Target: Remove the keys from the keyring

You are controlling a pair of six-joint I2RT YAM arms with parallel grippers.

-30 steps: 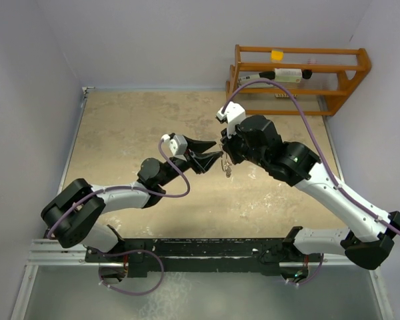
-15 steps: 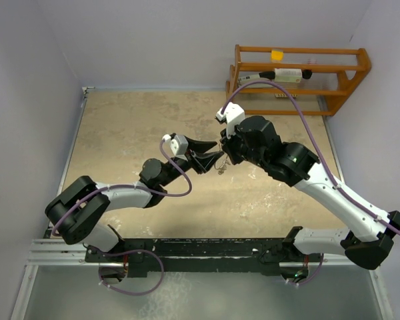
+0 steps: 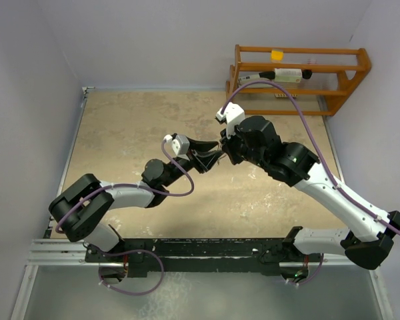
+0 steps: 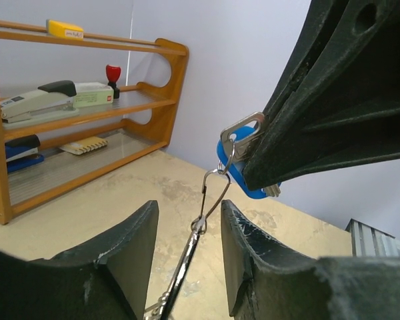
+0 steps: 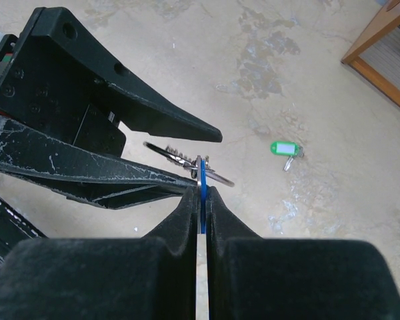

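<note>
My right gripper (image 5: 201, 190) is shut on the blue-headed key (image 5: 203, 200) and a silver key pressed flat against it, held in the air over the middle of the table. The keyring (image 4: 183, 267) hangs from those keys, edge-on, running down between the fingers of my left gripper (image 4: 187, 210). That gripper is open, with a gap on each side of the ring. From above, the left gripper (image 3: 212, 159) meets the right gripper (image 3: 225, 152) tip to tip. A green-headed key (image 5: 284, 148) lies loose on the table below.
A wooden rack (image 3: 300, 73) stands at the back right against the wall, holding a stapler (image 4: 40, 103) and small office items. The beige tabletop (image 3: 133, 127) is walled at the back and on both sides.
My left gripper has crept down and right, toward the right gripper, its jaws slightly narrower. The dangling ring, seen below the grippers before, now sits between the left fingers.
</note>
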